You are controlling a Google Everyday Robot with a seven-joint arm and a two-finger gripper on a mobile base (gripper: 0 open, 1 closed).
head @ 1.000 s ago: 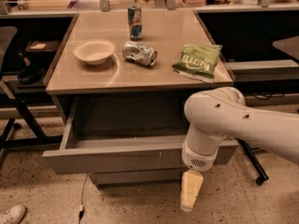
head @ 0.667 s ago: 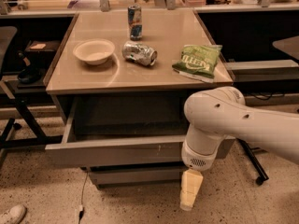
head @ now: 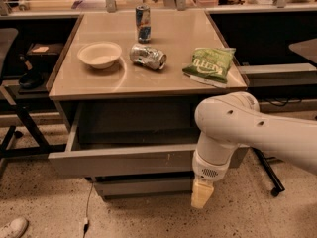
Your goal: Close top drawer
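The top drawer (head: 124, 161) is a wide grey handle-less drawer under the tan tabletop. It stands pulled out toward me, and its inside looks dark. A few small white scuffs mark its front panel right of centre. My gripper (head: 202, 194) hangs from the white arm (head: 237, 128) in front of the drawer's right end, its cream tip pointing down below the lower edge of the panel. The arm hides part of the drawer's right side.
On the tabletop (head: 163, 78) are a white bowl (head: 99, 54), an upright can (head: 142, 23), a crushed can on its side (head: 147, 56) and a green chip bag (head: 209, 63). A lower drawer front (head: 141, 186) sits below. A shoe (head: 12, 228) is at bottom left.
The top drawer front has moved slightly back toward the cabinet. The arm and gripper stay in about the same place.
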